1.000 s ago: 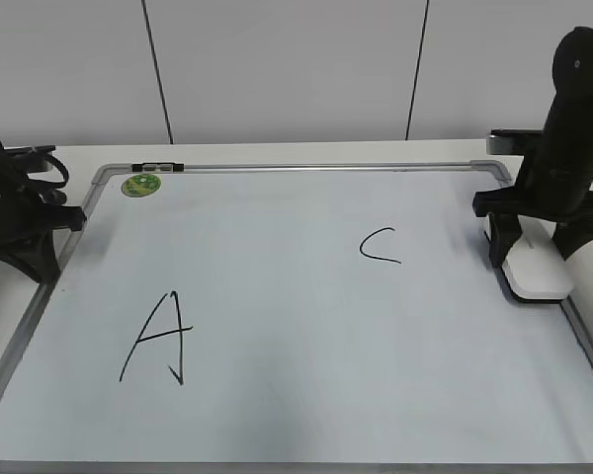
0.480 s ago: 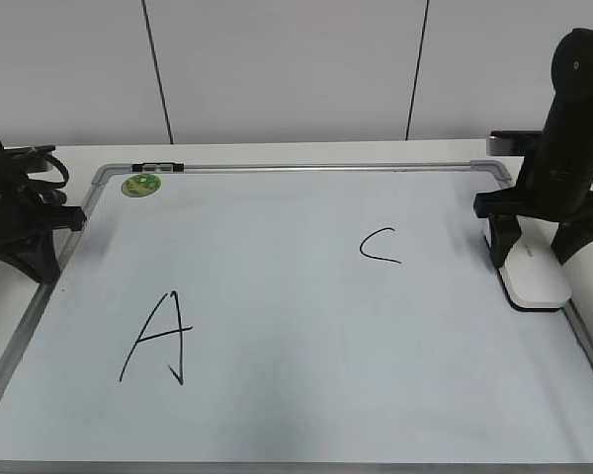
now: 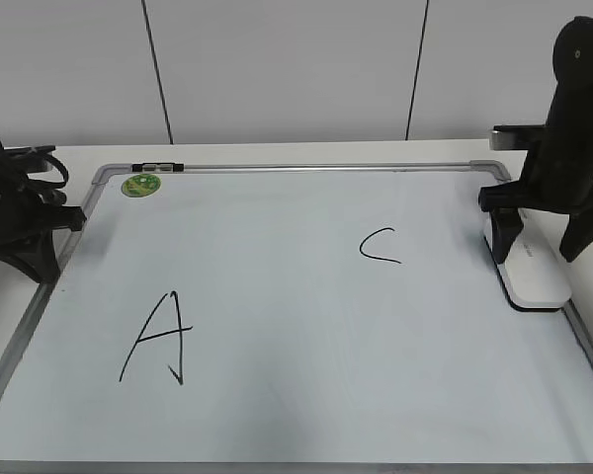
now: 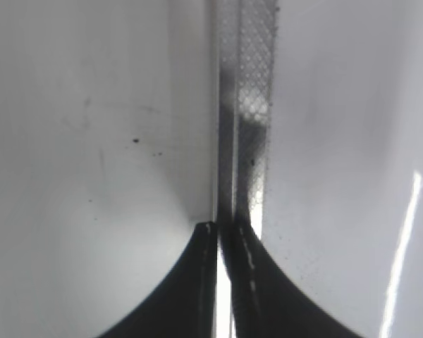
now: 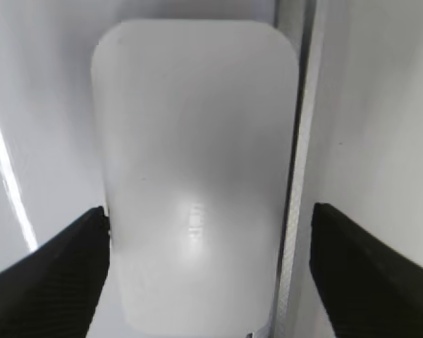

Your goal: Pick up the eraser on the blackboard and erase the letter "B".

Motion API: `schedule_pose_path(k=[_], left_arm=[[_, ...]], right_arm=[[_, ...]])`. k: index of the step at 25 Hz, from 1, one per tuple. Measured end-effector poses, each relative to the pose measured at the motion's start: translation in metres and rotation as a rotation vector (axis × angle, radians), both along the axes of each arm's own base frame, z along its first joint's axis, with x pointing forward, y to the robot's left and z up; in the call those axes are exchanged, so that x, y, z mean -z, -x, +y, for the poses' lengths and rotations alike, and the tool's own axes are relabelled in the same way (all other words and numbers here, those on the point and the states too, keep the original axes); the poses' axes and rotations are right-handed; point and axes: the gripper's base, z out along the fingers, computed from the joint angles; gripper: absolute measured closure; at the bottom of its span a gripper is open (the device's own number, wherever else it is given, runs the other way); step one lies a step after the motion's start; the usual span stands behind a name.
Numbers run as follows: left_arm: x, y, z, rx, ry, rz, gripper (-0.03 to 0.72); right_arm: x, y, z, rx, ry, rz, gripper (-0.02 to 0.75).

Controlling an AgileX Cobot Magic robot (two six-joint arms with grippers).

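Observation:
The white eraser [image 3: 536, 272] lies flat on the blackboard [image 3: 296, 296] at its right edge, against the silver frame. In the right wrist view the eraser [image 5: 194, 176] fills the middle, with the frame [image 5: 296, 176] to its right. My right gripper [image 3: 536, 247] is open above it; its fingers [image 5: 210, 211] straddle the eraser, the left one at its edge, the right one beyond the frame. My left gripper [image 3: 42, 269] is shut and empty over the board's left frame [image 4: 247, 105]; its tips show in the left wrist view [image 4: 225, 227]. No letter "B" shows on the board.
A large black "A" [image 3: 158, 336] is at the front left and a "C" [image 3: 381, 245] right of centre. A round green magnet [image 3: 141, 184] and a dark marker [image 3: 158, 166] sit at the board's back left. White table surrounds the board.
The eraser has gone from tilted over the right frame to lying flat on the board. My right gripper's fingers have spread and the arm has risen slightly. The left arm has not moved.

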Motion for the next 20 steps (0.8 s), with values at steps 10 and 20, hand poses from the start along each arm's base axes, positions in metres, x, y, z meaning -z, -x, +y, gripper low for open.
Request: schedule_pose_path(k=[10, 20], left_arm=[[-0.03, 0.002, 0.006, 0.043, -0.068, -0.072, 0.471], [-0.072, 0.014, 0.007, 0.046, -0.073, -0.111, 0.259]], right_arm=[[-0.012, -0.007, -0.001, 0.002, 0.01, -0.041, 0.078], [-0.012, -0.007, -0.001, 0.004, 0.012, -0.037, 0.106]])
